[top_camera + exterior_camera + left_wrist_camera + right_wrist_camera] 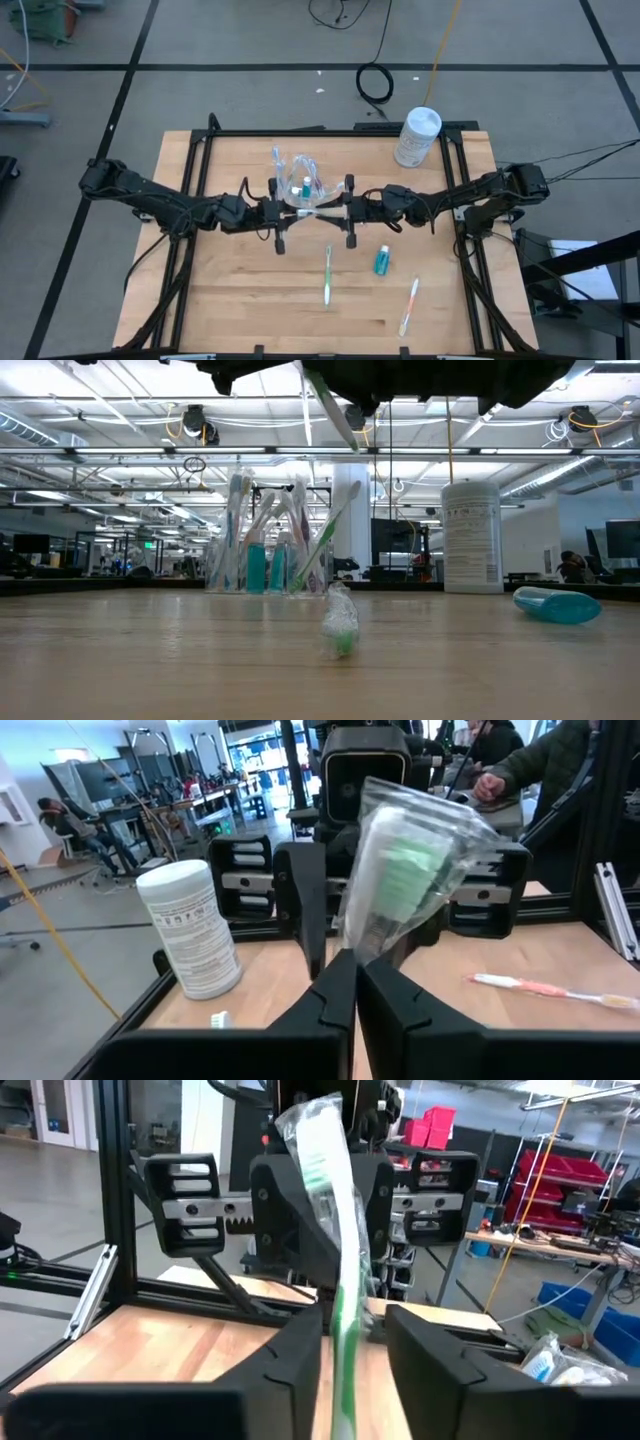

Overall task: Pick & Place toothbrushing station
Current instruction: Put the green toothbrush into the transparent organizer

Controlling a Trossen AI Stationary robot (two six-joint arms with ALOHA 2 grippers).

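Observation:
A green toothbrush in a clear wrapper [395, 870] hangs in the air over the table's middle, between my two grippers, which point level at each other. My left gripper [356, 990] is shut on it. My right gripper [355, 1345] is open, one finger on either side of the brush's green handle [345, 1315]. Just behind them the clear cup [300, 180] stands on its base, holding toothbrushes and a blue toothpaste tube. My left gripper pinches the wrapped toothbrush between its two fingers [335, 995], level, coming from the table's left. The fingers lie across the brush. It rises slanting from the hold, its wrapped green head [405, 860] uppermost, clear of the table. My right gripper: I cannot tell whether a finger touches the handle.
On the near half of the table lie a green toothbrush [327, 275], a blue toothpaste tube [381, 261] and a pink-and-white toothbrush [409, 305]. A white canister [418, 136] stands at the far right corner. A black frame [200, 150] runs along the table's sides.

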